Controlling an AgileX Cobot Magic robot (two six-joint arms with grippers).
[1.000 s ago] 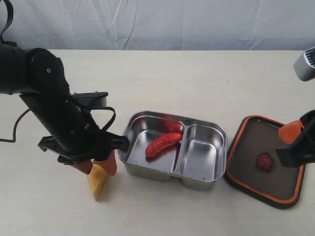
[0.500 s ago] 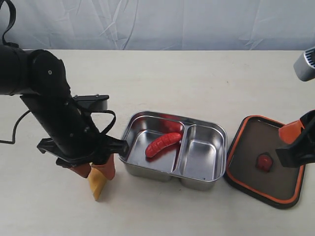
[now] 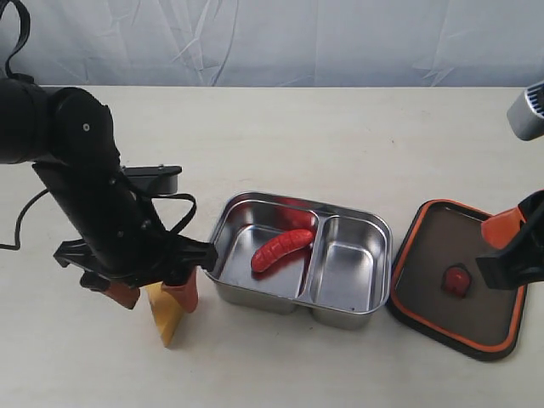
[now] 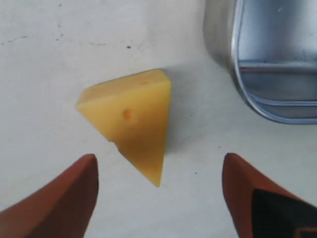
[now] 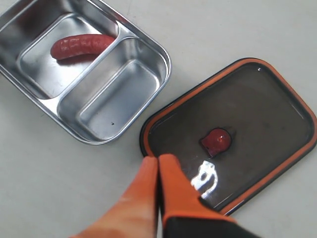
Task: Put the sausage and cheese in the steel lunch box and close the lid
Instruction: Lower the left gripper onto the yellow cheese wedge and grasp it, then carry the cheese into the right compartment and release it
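Observation:
The yellow cheese (image 3: pixel 166 320) wedge lies on the table just left of the steel lunch box (image 3: pixel 255 297). My left gripper (image 3: pixel 153 295) hovers over it, open, a finger on either side and neither touching. In the left wrist view the cheese (image 4: pixel 131 116) points its tip between the wide-apart fingers of the left gripper (image 4: pixel 159 157). The red sausage (image 3: pixel 282 248) lies in the box's left compartment. The dark lid (image 3: pixel 433 242) with its orange rim lies flat right of the box, inner side up. My right gripper (image 5: pixel 158 159) is shut and empty over the lid's (image 5: pixel 267 104) near edge.
The box's right compartment (image 5: pixel 119 99) holds nothing. A red-orange valve tab (image 5: pixel 216 140) sits at the lid's centre. A black cable (image 3: pixel 25 223) trails from the left arm over the table. A wrinkled white backdrop runs along the table's far edge.
My left gripper's jaws have spread wider over the cheese and the arm has shifted slightly left. The cheese, sausage, lid and right gripper have not moved.

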